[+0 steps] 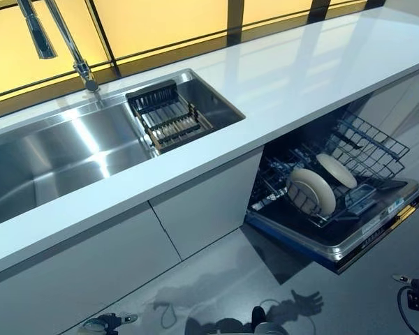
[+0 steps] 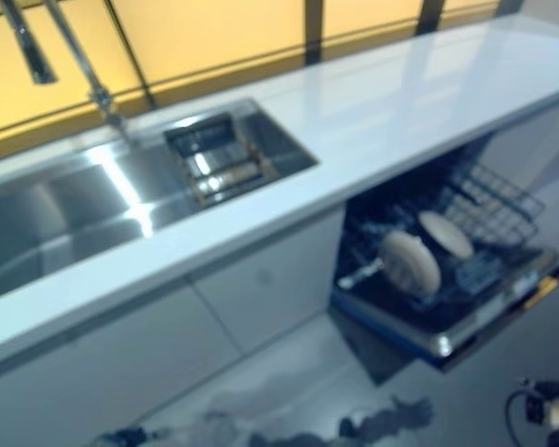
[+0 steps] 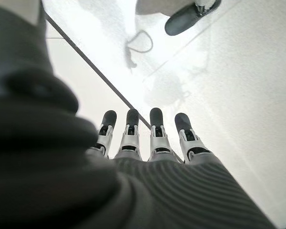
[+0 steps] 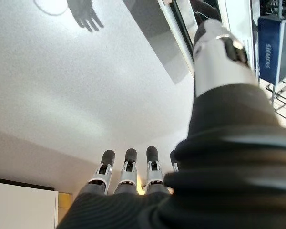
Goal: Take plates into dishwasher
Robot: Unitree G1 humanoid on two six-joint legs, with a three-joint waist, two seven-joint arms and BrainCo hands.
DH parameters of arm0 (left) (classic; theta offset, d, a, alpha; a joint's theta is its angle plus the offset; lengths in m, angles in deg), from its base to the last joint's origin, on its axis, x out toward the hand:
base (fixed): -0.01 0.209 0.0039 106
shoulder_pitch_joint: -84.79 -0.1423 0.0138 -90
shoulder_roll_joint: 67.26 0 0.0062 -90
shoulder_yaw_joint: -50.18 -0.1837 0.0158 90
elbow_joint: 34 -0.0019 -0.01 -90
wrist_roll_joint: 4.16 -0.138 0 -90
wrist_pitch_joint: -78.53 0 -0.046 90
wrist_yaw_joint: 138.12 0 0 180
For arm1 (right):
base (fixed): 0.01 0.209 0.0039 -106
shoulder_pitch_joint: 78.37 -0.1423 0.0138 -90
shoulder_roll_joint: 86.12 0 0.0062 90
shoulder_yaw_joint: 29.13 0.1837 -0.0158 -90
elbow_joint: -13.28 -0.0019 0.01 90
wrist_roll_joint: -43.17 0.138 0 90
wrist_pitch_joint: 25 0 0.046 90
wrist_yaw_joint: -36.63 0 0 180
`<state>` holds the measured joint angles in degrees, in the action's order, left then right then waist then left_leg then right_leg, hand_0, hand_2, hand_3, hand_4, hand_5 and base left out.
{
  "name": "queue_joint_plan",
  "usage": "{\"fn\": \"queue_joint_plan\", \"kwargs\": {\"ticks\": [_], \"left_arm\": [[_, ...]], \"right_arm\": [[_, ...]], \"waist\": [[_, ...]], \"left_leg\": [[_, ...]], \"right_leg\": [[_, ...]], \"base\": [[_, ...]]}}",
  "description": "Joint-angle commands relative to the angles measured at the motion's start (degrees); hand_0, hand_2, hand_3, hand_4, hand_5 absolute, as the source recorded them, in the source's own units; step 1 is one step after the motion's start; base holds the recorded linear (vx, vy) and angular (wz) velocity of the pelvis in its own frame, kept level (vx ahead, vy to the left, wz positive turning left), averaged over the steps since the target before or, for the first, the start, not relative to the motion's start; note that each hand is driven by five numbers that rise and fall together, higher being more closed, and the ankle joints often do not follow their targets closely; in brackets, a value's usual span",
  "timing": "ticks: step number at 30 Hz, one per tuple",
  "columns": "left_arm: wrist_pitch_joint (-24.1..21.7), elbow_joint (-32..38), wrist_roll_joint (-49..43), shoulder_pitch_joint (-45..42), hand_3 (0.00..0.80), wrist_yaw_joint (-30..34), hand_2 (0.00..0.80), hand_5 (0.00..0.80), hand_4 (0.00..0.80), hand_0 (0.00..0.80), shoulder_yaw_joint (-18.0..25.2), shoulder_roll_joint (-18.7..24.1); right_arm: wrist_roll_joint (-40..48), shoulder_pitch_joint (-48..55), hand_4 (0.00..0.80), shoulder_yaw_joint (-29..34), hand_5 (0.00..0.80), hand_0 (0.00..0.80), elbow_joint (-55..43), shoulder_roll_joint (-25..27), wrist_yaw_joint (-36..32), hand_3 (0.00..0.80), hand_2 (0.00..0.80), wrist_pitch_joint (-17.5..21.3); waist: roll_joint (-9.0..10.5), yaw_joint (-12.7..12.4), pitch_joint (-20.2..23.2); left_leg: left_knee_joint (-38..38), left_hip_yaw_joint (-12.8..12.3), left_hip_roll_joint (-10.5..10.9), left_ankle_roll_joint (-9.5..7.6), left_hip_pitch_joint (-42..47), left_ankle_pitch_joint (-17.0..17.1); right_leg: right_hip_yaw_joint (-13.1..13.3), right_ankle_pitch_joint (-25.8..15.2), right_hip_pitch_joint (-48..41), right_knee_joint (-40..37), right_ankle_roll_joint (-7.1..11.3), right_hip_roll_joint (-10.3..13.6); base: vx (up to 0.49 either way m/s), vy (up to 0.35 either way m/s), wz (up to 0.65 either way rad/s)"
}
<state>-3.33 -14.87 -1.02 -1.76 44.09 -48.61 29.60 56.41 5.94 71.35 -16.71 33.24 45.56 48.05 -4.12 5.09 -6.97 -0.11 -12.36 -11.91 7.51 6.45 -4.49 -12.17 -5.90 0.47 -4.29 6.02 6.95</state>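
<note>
You are looking down from the head camera at a long white desk (image 1: 314, 77) running from the lower left to the upper right of the frame. A stainless steel sink (image 1: 63, 150) is set into the desk at the left, with a tall chrome tap (image 1: 70, 45) at the upper left and a dark slotted drying rack (image 1: 167, 115) sitting in the basin's right end.

At the lower right, under the desk, the open dishwasher (image 1: 377, 223) has its dark wire lower rack (image 1: 363, 157) pulled out over the dropped door. Two round cream plates (image 1: 311, 192) stand on edge in that rack, one beside the other, tilted back, their faces turned toward the lower left of the frame and their edges running from upper left to lower right.

Your left hand (image 3: 152, 143) hangs over the pale grey floor (image 3: 238, 95), fingers straight and holding nothing. Your right hand (image 4: 128, 179) also hangs beside the dishwasher door with straight, relaxed fingers, likewise empty.
</note>
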Motion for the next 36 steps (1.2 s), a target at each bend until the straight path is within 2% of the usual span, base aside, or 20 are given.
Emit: {"fn": "queue_joint_plan", "kwargs": {"ticks": [1,3,4,5,7,8,9,10,12,15,16,19,23,25,30,36], "left_arm": [[-0.01,-2.89,1.38,0.63,0.000,-1.25,0.000,0.000,0.000,0.000,0.48,3.64],[-1.08,-2.90,1.14,-0.48,0.000,-0.59,0.000,0.000,0.000,0.000,1.48,3.15],[-1.73,-2.77,-0.07,-0.54,0.000,0.28,0.000,0.000,0.000,0.000,1.79,2.64],[-1.89,-2.64,-0.94,-0.06,0.000,1.08,0.000,0.000,0.000,0.000,1.78,2.18],[-2.13,-2.47,-1.36,0.16,0.000,1.51,0.000,0.000,0.000,0.000,1.47,1.51],[-2.43,-2.62,-2.06,0.15,0.000,1.49,0.000,0.000,0.000,0.000,0.96,0.97],[-2.66,-2.60,-2.09,0.05,0.000,1.49,0.000,0.000,0.000,0.000,0.87,1.05],[-2.90,-2.41,-1.32,-0.19,0.000,1.46,0.000,0.000,0.000,0.000,0.56,1.62],[-2.70,-2.05,-0.06,0.95,0.000,1.84,0.000,0.000,0.000,0.000,0.40,2.96],[-3.09,-1.53,2.65,2.87,0.000,1.18,0.000,0.000,0.000,0.000,-0.75,3.24],[-2.79,-1.28,3.67,3.10,0.000,0.47,0.000,0.000,0.000,0.000,-0.80,3.00],[-2.75,-0.20,5.28,2.96,0.000,0.71,0.000,0.000,0.000,0.000,-1.30,3.18],[-3.44,0.35,7.16,0.97,0.000,0.32,0.000,0.000,0.000,0.000,-1.16,2.63],[-4.17,1.95,7.73,-0.31,0.000,-0.09,0.000,0.000,0.000,0.000,-1.84,1.46],[-4.23,4.28,8.19,-1.58,0.000,-1.03,0.000,0.000,0.000,0.000,-2.48,0.39],[-4.12,5.44,8.75,-2.62,0.000,-1.54,0.000,0.000,0.000,0.000,-3.44,0.20]], "right_arm": [[2.14,-4.52,0.000,-0.14,0.000,0.000,3.86,-0.64,2.74,0.000,0.000,1.00],[3.70,-3.88,0.000,0.93,0.000,0.000,4.54,-0.79,4.36,0.000,0.000,0.27],[5.90,-2.37,0.000,2.55,0.000,0.000,5.36,-1.04,5.45,0.000,0.000,0.00],[8.23,-1.32,0.000,4.21,0.000,0.000,7.23,-1.11,6.14,0.000,0.000,0.57],[10.75,-1.20,0.000,5.43,0.000,0.000,9.31,-1.08,6.78,0.000,0.000,1.53],[12.66,-1.73,0.000,6.44,0.000,0.000,11.10,-0.46,6.64,0.000,0.000,2.26],[13.43,-2.26,0.000,6.65,0.000,0.000,11.27,-0.03,6.80,0.000,0.000,2.14],[14.93,-3.49,0.000,6.92,0.000,0.000,11.05,0.76,7.47,0.000,0.000,1.77],[18.66,-5.49,0.000,7.07,0.000,0.000,11.22,1.83,8.60,0.000,0.000,1.79],[24.29,-7.71,0.000,7.53,0.000,0.000,12.06,3.75,9.51,0.000,0.000,1.64],[26.06,-8.61,0.000,8.12,0.000,0.000,12.83,4.50,9.53,0.000,0.000,2.08],[32.49,-11.07,0.000,8.79,0.000,0.000,12.65,5.99,10.46,0.000,0.000,3.01],[40.84,-13.43,0.000,10.56,0.000,0.000,11.22,6.80,7.85,0.000,0.000,3.60],[47.21,-16.10,0.000,10.65,0.000,0.000,9.12,7.05,5.44,0.000,0.000,4.69],[50.85,-24.91,0.000,6.72,0.000,0.000,6.16,8.05,1.05,0.000,0.000,6.65],[50.28,-39.47,0.000,-1.48,0.000,0.000,3.33,9.28,-5.38,0.000,0.000,4.50]], "waist": [[2.58,-1.70,-1.99],[2.66,-1.70,-2.52],[3.16,-0.80,-2.99],[4.12,-0.09,-3.40],[4.48,0.05,-3.65],[4.01,-0.09,-4.06],[3.67,-0.05,-4.22],[2.50,0.16,-4.71],[1.05,0.22,-6.15],[-0.35,0.36,-9.11],[-0.86,0.58,-9.86],[-2.69,0.48,-12.17],[-4.14,0.37,-13.33],[-5.34,-0.01,-14.10],[-6.75,-1.25,-14.74],[-7.32,-3.03,-14.89]], "left_leg": [[3.96,0.47,-2.66,0.47,-4.74,11.40],[3.70,-1.07,-2.95,1.06,-5.95,13.12],[-0.23,-5.34,-3.51,1.11,-7.49,13.08],[-6.92,-7.59,-3.57,0.29,-7.95,10.54],[-12.91,-7.21,-3.04,-0.59,-8.06,7.77],[-16.09,-5.47,-2.43,-1.30,-7.44,5.65],[-15.28,-5.08,-1.68,-1.96,-6.55,3.77],[-10.65,-4.73,-0.28,-2.95,-4.22,1.67],[-8.48,-4.02,0.71,-3.29,-4.70,1.28],[-16.41,-3.59,0.53,-2.46,-10.51,1.54],[-17.53,-4.11,0.88,-2.94,-11.22,0.27],[-22.00,-3.49,0.94,-2.91,-15.02,0.84],[-26.32,-3.49,0.90,-3.36,-17.60,-0.48],[-29.62,-2.06,1.10,-2.77,-19.15,-2.11],[-34.01,-1.22,1.79,-3.27,-21.74,-3.57],[-36.76,0.02,2.52,-3.23,-22.88,-3.48]], "right_leg": [[-1.51,10.01,0.34,12.62,-1.19,0.87],[-1.74,9.00,-0.68,10.95,-1.34,0.23],[-2.81,8.00,-1.64,9.78,-1.67,0.36],[-3.83,7.47,-2.12,9.25,-2.25,1.28],[-4.72,7.36,-1.71,9.73,-2.75,2.07],[-4.86,8.19,-0.15,12.01,-3.58,2.20],[-4.84,8.54,1.06,13.69,-3.56,2.31],[-4.94,9.39,3.89,16.86,-3.27,2.25],[-4.86,10.79,6.97,20.18,-3.34,2.36],[-4.76,11.68,8.28,21.50,-4.79,2.74],[-4.54,11.74,9.38,22.64,-4.83,3.28],[-3.04,12.78,12.79,26.22,-5.53,4.11],[-2.24,14.45,15.05,30.21,-6.12,5.28],[-0.66,16.95,16.30,33.33,-6.26,5.74],[0.08,18.65,18.31,37.40,-7.10,7.00],[0.69,19.84,19.42,40.57,-7.31,7.96]], "base": [[-0.034,-0.213,0.17],[-0.034,-0.230,0.13],[-0.064,-0.295,0.21],[-0.090,-0.293,0.45],[-0.093,-0.175,0.68],[-0.102,-0.085,0.47],[-0.157,-0.006,0.20],[-0.178,0.070,-0.01],[-0.235,0.039,-0.04],[-0.199,-0.031,0.19],[-0.125,0.010,-0.01],[-0.157,0.072,-0.07],[-0.001,0.053,-0.04],[0.023,0.081,-0.10],[-0.021,0.054,0.02],[-0.011,0.044,0.03]]}}
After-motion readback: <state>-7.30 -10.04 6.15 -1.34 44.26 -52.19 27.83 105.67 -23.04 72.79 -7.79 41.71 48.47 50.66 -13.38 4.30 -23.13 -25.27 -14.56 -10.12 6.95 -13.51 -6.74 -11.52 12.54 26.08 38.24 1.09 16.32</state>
